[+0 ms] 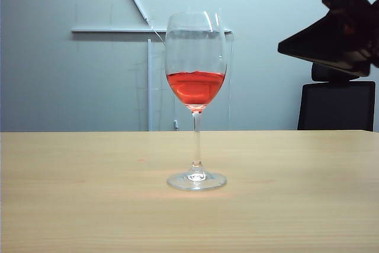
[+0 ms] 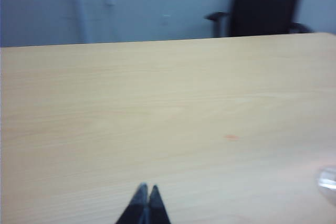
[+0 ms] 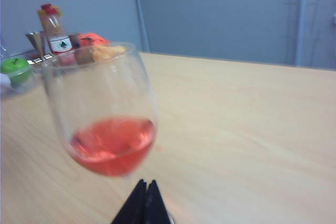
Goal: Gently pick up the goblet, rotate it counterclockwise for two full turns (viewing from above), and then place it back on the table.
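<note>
Pale beige wood fills most of what I see: the table (image 1: 71, 205) runs wide and flat, with faint grain along its length. On it the goblet (image 1: 196, 96) stands upright near the middle of the exterior view, foot flat on the wood, red liquid in the lower bowl. Behind it is a grey-blue wall with a white rail, and a dark chair (image 1: 336, 105) at the far right.

My left hand (image 2: 146, 192) hangs low over bare table, fingertips pressed together and holding nothing; a blurred bit of glass, probably the goblet's foot, shows at the edge of its view. My right hand (image 3: 146, 186) is pinched closed too, its tips well clear of the goblet's bowl and gripping nothing (in the exterior view I only get the arm's dark bulk at upper right, raised well above the table). Beyond the glass, at the table's far edge, I see a red-capped bottle (image 3: 54, 32) and a green apple (image 3: 16, 69).
</note>
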Controlling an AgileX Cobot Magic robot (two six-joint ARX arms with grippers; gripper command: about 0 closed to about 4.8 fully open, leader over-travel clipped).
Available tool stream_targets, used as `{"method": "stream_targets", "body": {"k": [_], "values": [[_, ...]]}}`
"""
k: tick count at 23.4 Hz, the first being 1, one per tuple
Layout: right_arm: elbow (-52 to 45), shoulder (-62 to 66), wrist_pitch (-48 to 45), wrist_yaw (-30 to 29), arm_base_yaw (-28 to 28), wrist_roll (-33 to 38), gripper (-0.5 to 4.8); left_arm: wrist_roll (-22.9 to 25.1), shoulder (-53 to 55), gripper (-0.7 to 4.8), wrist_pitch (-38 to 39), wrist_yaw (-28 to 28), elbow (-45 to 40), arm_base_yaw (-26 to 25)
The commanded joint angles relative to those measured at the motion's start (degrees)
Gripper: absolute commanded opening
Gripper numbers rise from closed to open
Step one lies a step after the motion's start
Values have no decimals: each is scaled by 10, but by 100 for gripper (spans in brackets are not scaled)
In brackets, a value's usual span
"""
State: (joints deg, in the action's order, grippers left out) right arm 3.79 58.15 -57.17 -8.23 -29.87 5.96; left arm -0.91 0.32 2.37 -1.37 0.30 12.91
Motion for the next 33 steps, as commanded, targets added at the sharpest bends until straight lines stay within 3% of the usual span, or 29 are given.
{"method": "stream_targets", "body": {"k": [1,2,4,9,27,33], "values": [[37,-122,221,52,0,0,-9,0,0,-5,-7,3,2,-83],[58,-183,316,91,0,-2,-9,0,0,-5,-7,4,2,-103],[71,-259,394,136,0,-2,-9,1,0,-5,-7,3,2,-118],[71,-375,494,148,0,-2,-9,1,0,-5,-7,2,2,-118],[70,-417,519,178,6,-2,-6,0,0,-5,-7,1,2,-118],[37,-510,533,50,179,-4,-6,0,0,-5,-7,1,2,-118]]}}
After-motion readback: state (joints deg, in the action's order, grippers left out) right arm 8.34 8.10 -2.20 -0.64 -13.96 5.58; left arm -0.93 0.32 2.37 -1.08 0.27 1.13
